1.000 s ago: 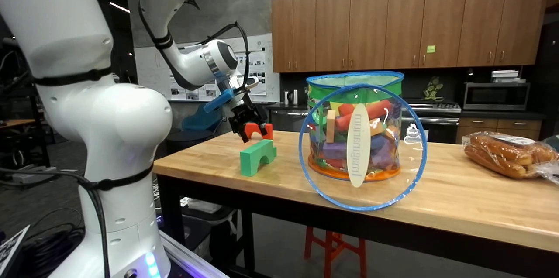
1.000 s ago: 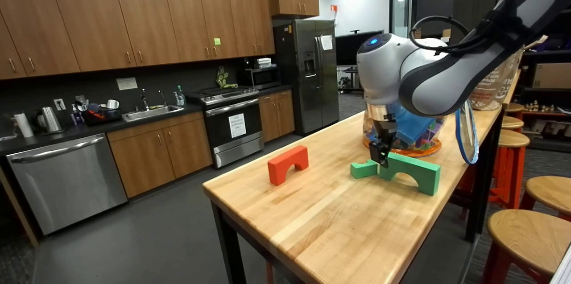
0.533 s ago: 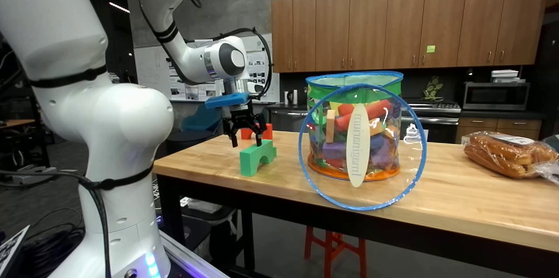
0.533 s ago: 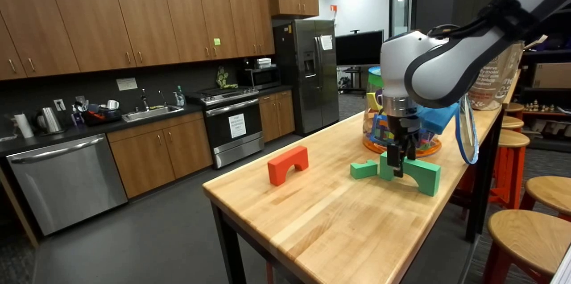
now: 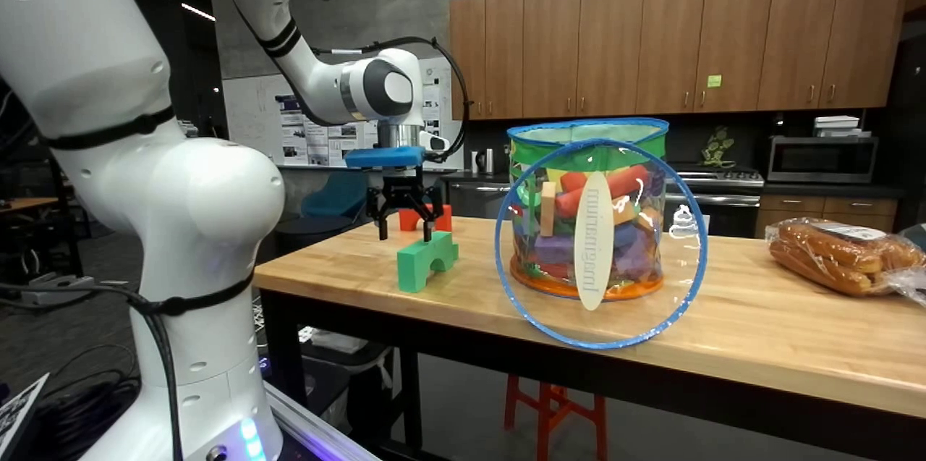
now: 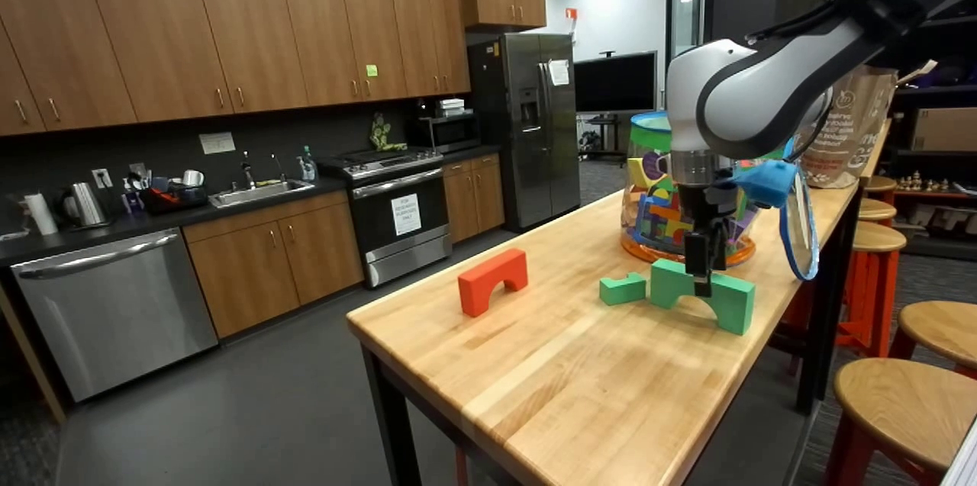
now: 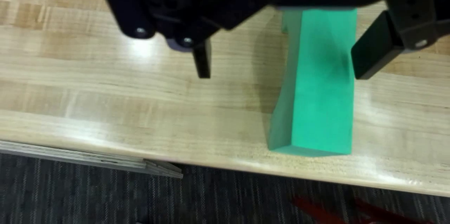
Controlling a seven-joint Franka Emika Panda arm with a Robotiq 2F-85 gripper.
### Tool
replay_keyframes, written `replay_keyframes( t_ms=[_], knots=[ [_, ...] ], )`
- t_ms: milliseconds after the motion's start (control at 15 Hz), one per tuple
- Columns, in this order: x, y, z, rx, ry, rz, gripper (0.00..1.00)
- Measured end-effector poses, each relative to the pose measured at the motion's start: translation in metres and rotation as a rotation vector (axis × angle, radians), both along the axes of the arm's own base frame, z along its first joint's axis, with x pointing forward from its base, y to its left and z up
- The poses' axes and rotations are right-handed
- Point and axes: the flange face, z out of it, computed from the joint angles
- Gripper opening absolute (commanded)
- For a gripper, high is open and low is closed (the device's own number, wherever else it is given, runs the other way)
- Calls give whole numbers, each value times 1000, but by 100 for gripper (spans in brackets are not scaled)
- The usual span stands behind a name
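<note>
My gripper (image 5: 405, 237) points straight down with its jaws wide apart and nothing between them. It hangs over a green arch block (image 5: 414, 269) standing on the table near its edge. In the wrist view the green arch block (image 7: 323, 111) lies toward the right finger (image 7: 374, 50), which overlaps the block's right edge; whether they touch I cannot tell. The left finger (image 7: 202, 60) is well off to the block's other side, above bare wood. A small notched green block (image 6: 623, 290) sits just behind the arch. Farther off stands a red arch block (image 6: 481, 284).
A clear zip bag (image 5: 528, 157) full of coloured blocks stands beside the green arch, its round blue-rimmed lid (image 5: 704, 251) hanging open. Packaged bread (image 5: 843, 251) lies farther along. A paper bag (image 6: 843, 127) and wooden stools (image 6: 908, 402) are at the table's far end and side.
My gripper has swung from a tilted pose to upright and shifted over the green arch block, turning so both fingers show apart. The blocks have stayed where they were.
</note>
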Motion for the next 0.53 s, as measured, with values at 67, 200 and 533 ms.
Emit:
replay_keyframes(
  t_ms=[67, 200, 533],
  knots=[
    [-1, -3, 1, 0, 3, -1, 100],
    [-1, -8, 1, 0, 9, -2, 100],
    [-1, -11, -5, 8, 21, -5, 100]
  ],
)
